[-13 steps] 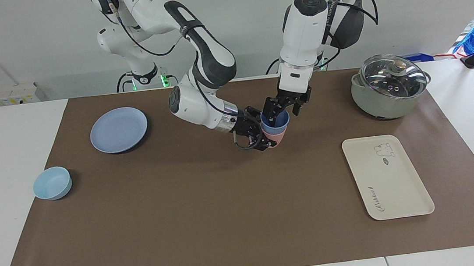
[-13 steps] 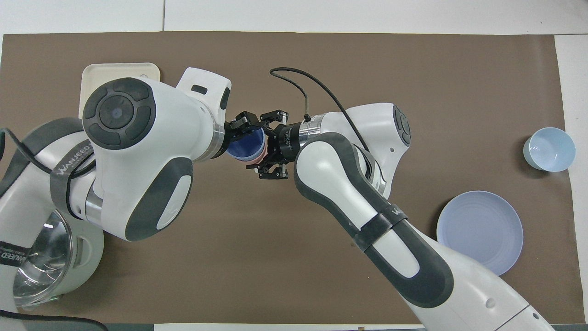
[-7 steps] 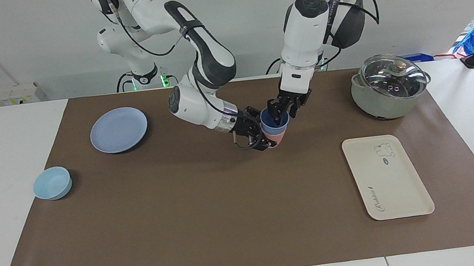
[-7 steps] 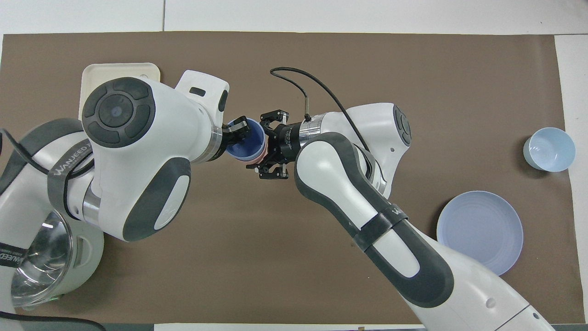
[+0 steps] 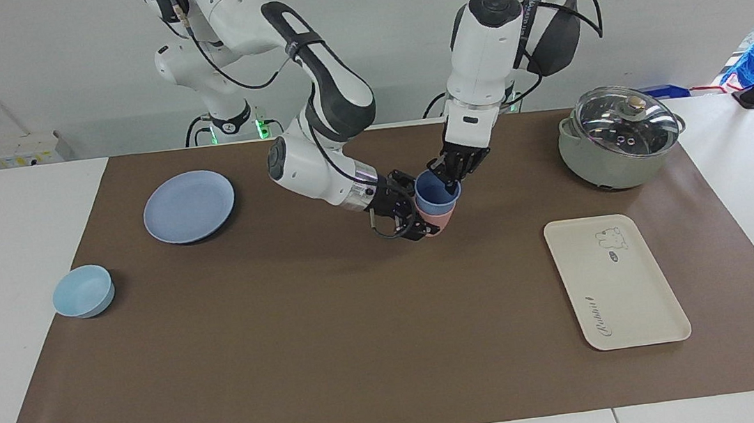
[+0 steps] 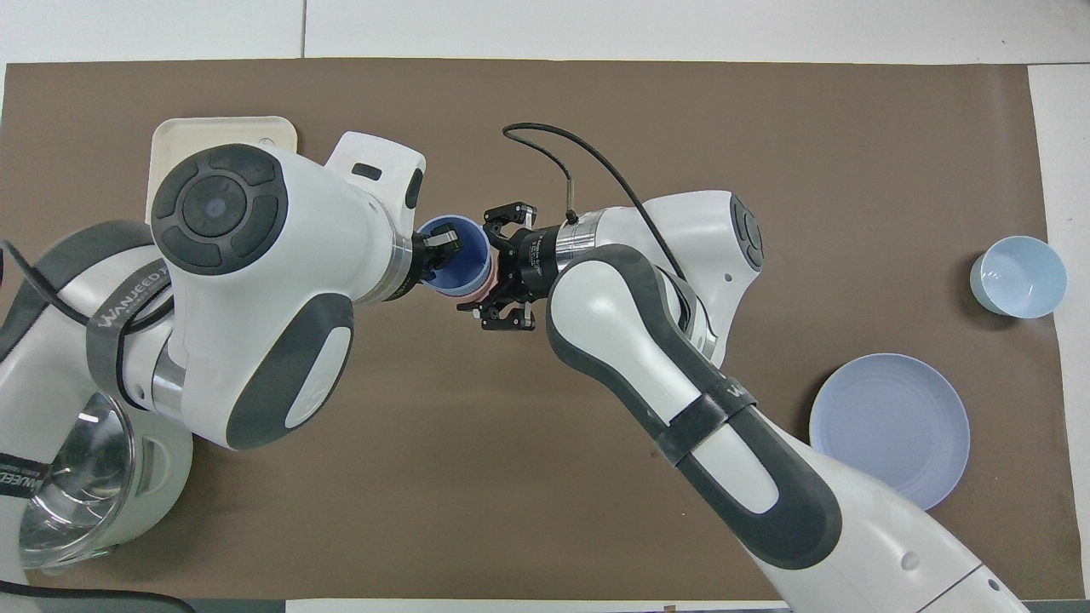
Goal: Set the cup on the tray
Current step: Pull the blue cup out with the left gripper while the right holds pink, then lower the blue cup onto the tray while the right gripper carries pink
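Note:
The periwinkle-blue cup (image 5: pixel 433 196) (image 6: pixel 461 257) sits nested inside a pink tumbler (image 5: pixel 441 220) (image 6: pixel 488 286) at the middle of the brown mat. From above, my left gripper (image 5: pixel 449 180) (image 6: pixel 438 252) is shut on the cup's rim, one finger inside and one outside. My right gripper (image 5: pixel 420 221) (image 6: pixel 499 272) comes in from the side, low over the mat, and holds the pink tumbler. The cream tray (image 5: pixel 614 284) (image 6: pixel 223 131) lies toward the left arm's end, farther from the robots than the cups, with nothing on it. In the overhead view my left arm covers most of it.
A lidded grey pot (image 5: pixel 618 138) (image 6: pixel 77 485) stands near the robots at the left arm's end. A round blue plate (image 5: pixel 189 207) (image 6: pixel 888 430) and a light-blue bowl (image 5: pixel 83 291) (image 6: pixel 1018 277) lie toward the right arm's end.
My left gripper has closed from wide open onto the blue cup's rim. The right gripper and the pink tumbler have stayed put.

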Available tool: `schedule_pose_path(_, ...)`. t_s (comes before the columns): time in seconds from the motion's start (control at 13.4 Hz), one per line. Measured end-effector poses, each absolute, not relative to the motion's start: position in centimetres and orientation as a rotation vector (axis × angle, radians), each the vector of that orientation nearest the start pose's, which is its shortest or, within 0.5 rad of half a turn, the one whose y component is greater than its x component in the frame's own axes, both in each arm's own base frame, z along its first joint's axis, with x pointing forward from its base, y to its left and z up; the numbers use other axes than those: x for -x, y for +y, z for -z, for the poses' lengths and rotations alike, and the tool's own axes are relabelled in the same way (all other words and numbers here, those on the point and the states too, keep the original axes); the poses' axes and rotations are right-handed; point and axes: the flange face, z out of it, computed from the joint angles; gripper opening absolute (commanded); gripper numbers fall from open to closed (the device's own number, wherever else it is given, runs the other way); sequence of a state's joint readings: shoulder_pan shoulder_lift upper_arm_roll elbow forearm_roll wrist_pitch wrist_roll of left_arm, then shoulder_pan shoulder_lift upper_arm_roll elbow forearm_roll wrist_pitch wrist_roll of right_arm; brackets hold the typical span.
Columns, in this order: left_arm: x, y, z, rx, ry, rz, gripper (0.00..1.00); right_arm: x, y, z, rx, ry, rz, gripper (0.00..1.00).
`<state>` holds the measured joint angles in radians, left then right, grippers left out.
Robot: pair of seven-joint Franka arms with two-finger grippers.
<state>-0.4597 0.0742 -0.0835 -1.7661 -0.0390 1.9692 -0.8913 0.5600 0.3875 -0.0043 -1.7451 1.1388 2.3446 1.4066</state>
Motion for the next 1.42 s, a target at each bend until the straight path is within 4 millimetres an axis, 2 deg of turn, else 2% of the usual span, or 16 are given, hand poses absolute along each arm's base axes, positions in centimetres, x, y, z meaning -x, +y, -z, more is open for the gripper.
schedule_pose_path(0.15,-51.0,-30.8,-54.1,3.210,-0.597,0.108,0.00,-56.8,37.0,-38.1,1.654,1.717,-0.798,0.00)
schedule_pose_path(0.37,-50.6,-29.9,-59.4,3.232,-0.624,0.100,0.00,-56.9,36.8,-37.9,1.648,1.725,-0.788,0.00)
schedule_pose_path(0.52,-50.1,-28.4,-63.0,3.245,-0.660,0.085,0.00,-56.9,36.6,-37.7,1.644,1.731,-0.779,0.00)
schedule_pose_path(0.67,-50.3,-24.7,-66.4,3.253,-0.725,0.087,0.00,-56.9,36.5,-37.5,1.643,1.737,-0.780,0.00)
schedule_pose_path(0.82,-51.4,-20.0,-67.3,3.254,-0.710,0.115,0.00,-57.4,35.5,-37.2,1.633,1.749,-0.770,0.00)
schedule_pose_path(0.89,-52.3,-17.0,-66.6,3.253,-0.671,0.121,0.00,-58.1,34.1,-37.1,1.623,1.754,-0.753,0.00)
schedule_pose_path(1.04,-54.4,-11.1,-63.5,3.252,-0.604,0.139,0.00,-59.8,30.8,-36.8,1.588,1.775,-0.719,0.00)
schedule_pose_path(1.27,-58.4,-3.6,-56.1,3.253,-0.500,0.176,0.00,-62.3,24.4,-36.3,1.547,1.791,-0.701,0.00)
schedule_pose_path(1.42,-61.2,1.3,-50.6,3.249,-0.439,0.183,0.00,-63.8,18.8,-36.0,1.542,1.767,-0.706,0.00)
